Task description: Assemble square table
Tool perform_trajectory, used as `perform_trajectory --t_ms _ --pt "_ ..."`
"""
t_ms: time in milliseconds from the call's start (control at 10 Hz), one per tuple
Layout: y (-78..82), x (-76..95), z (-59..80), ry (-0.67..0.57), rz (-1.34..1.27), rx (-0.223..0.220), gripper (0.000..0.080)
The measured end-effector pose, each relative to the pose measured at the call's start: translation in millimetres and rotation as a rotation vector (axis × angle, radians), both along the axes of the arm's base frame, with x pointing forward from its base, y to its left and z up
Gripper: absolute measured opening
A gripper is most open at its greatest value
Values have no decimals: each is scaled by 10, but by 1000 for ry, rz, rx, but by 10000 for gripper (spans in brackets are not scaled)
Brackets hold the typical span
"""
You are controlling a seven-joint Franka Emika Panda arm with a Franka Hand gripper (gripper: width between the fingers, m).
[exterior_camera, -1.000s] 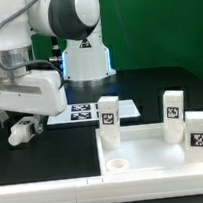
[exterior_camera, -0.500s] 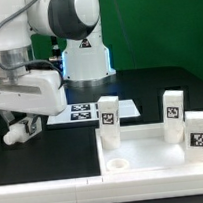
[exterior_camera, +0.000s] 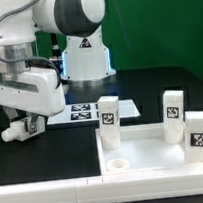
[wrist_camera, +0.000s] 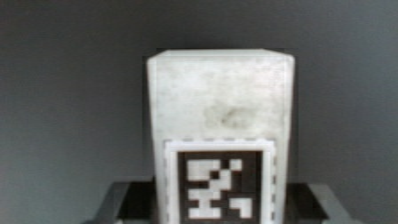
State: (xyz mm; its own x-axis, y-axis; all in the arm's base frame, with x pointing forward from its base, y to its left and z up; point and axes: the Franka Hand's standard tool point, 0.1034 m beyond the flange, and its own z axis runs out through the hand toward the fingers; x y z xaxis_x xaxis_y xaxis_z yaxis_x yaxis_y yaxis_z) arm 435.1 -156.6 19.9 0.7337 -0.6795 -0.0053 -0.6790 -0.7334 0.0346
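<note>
At the exterior view's left, my gripper [exterior_camera: 25, 126] sits low on the table, closed on the fourth leg [exterior_camera: 14, 133]; three legs stand in the square tabletop [exterior_camera: 144, 146], one front socket [exterior_camera: 119, 164] empty. Wrist view: the leg [wrist_camera: 214, 130] fills the frame between my fingers. Risk: an off-centre hold could tilt it during lifting.

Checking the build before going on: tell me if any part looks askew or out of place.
Three legs stand upright on the tabletop. The fourth leg lies on its side on the table, between the gripper's fingers. Nothing looks damaged.
</note>
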Motion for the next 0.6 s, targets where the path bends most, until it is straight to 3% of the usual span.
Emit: perform_trajectory --t_ms 200,600 --pt "-35 -39 1 22 73 35 284" --pt "-40 -46 -6 23 267 39 284"
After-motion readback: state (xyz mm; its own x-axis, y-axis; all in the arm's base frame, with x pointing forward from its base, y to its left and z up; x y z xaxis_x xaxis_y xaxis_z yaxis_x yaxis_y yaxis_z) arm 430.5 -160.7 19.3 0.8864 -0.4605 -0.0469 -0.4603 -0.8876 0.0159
